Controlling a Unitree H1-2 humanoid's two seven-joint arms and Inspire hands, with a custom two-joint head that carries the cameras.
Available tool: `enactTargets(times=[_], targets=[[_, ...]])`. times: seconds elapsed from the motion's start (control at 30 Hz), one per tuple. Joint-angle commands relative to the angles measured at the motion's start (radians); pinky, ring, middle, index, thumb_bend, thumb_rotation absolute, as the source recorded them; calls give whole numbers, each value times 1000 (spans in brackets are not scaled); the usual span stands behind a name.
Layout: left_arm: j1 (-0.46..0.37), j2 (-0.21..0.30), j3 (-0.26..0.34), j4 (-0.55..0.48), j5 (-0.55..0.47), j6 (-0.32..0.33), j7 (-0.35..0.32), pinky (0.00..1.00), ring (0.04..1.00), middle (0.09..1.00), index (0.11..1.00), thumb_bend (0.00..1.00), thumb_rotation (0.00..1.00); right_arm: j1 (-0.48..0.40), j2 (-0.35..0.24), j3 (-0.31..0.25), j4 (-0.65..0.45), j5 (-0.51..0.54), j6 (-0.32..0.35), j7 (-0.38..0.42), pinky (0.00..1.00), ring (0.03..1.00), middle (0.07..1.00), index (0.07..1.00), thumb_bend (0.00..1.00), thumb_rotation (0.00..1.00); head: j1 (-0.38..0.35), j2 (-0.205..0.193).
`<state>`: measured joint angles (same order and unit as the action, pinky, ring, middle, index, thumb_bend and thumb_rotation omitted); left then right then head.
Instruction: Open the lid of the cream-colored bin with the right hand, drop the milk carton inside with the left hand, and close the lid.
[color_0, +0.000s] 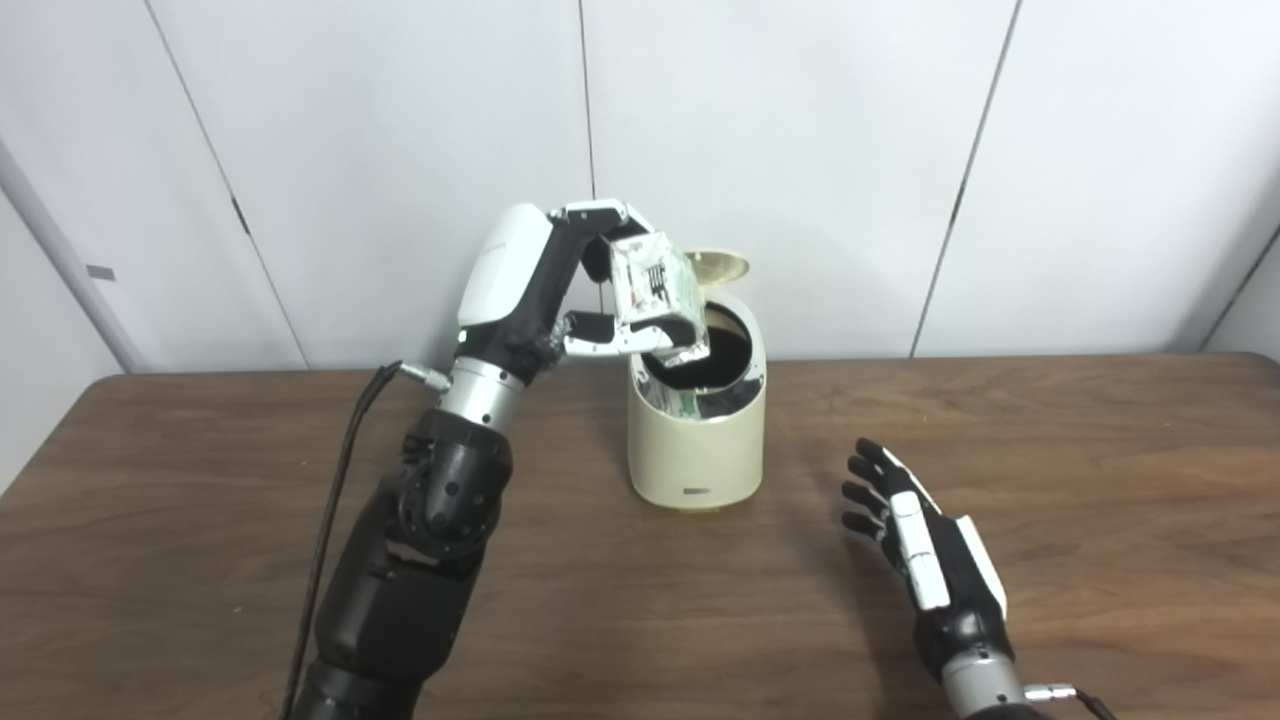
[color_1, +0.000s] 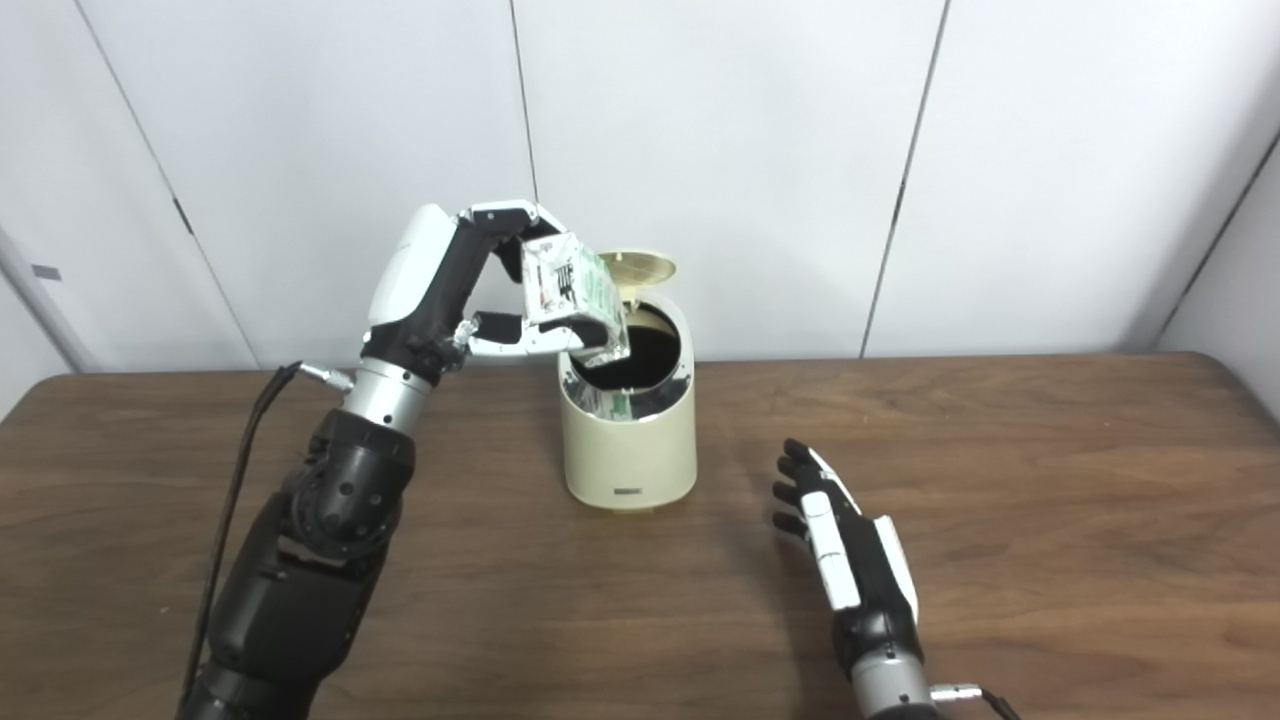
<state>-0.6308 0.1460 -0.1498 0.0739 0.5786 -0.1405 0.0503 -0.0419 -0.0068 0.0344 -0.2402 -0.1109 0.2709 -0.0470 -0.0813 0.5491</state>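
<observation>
While left hand (color_0: 560, 300) pinches carton (color_0: 655, 300) over open bin (color_0: 697, 440), centre it above the mouth before release; right hand (color_0: 915, 530) waits, fingers spread, lid (color_0: 718, 266) up.

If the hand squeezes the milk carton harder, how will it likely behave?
The carton already looks creased in the left hand, so it would probably crumple further. Probably light, being held high between fingers and thumb. Tilted over the open bin, it may slip.

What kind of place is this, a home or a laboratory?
Probably a lab or test room: a bare wooden table, plain white wall panels, and only a cream bin set out for the robot.
</observation>
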Motion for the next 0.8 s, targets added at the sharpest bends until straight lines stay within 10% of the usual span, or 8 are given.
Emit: enactTargets(times=[0.0, 0.77], targets=[[-67, 8, 9, -7, 7, -50, 57, 438, 420, 483, 495, 503, 0, -24, 13, 8, -44, -12, -11, -3, 768, 843, 883, 881, 533, 1000, -3, 2], [-75, 3, -3, 124, 20, -131, 123, 328, 410, 497, 513, 474, 0, -29, 35, 13, -58, -37, 12, -4, 721, 835, 887, 886, 529, 1000, -7, 0]])
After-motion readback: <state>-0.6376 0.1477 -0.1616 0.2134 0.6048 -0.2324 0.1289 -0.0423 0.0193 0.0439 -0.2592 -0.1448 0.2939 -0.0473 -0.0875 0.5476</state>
